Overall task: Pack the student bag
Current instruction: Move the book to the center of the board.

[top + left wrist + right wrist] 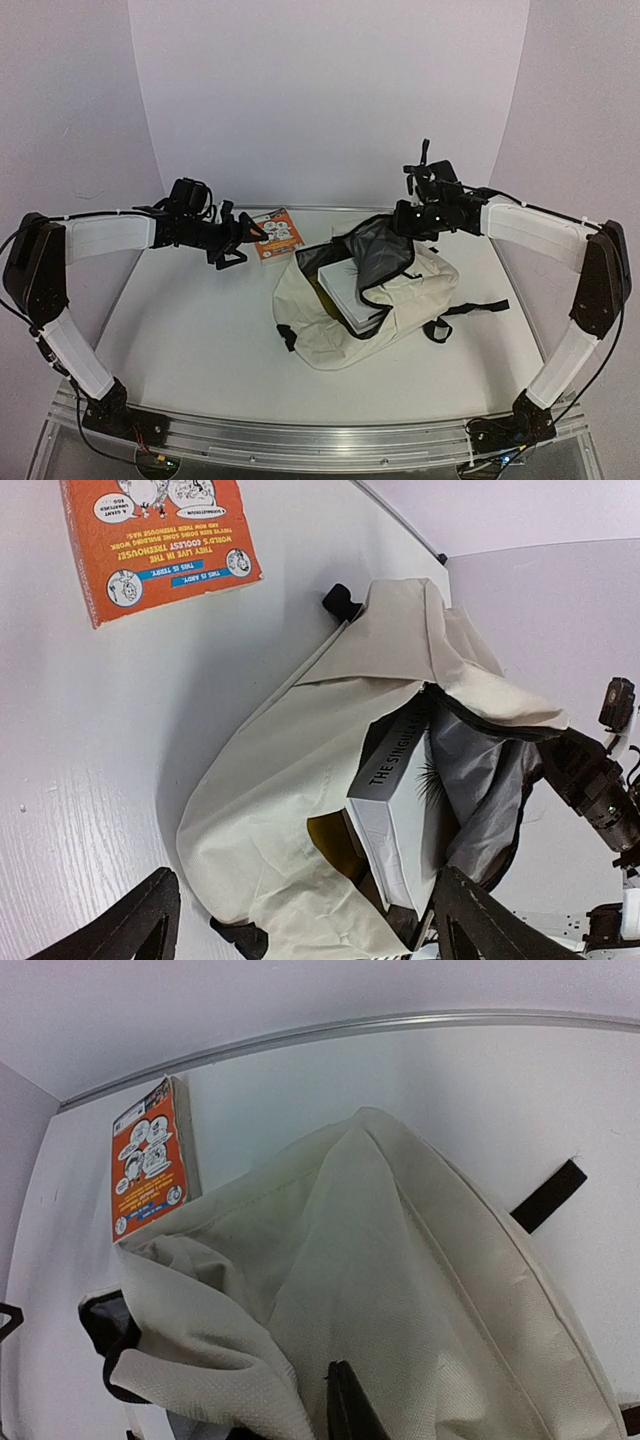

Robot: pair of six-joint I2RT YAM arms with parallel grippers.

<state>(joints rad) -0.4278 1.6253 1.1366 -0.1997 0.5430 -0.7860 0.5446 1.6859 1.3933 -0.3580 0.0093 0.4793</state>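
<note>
Cream fabric student bag [345,325] lies limp mid-surface [190,330], weighted by a white book [392,815], so grasp its opening rim; left hand [244,245] gapes empty, right hand [398,228] meets the flap, grip undeterminable.

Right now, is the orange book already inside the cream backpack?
No, the orange book lies flat on the white table, outside the cream backpack.
</note>
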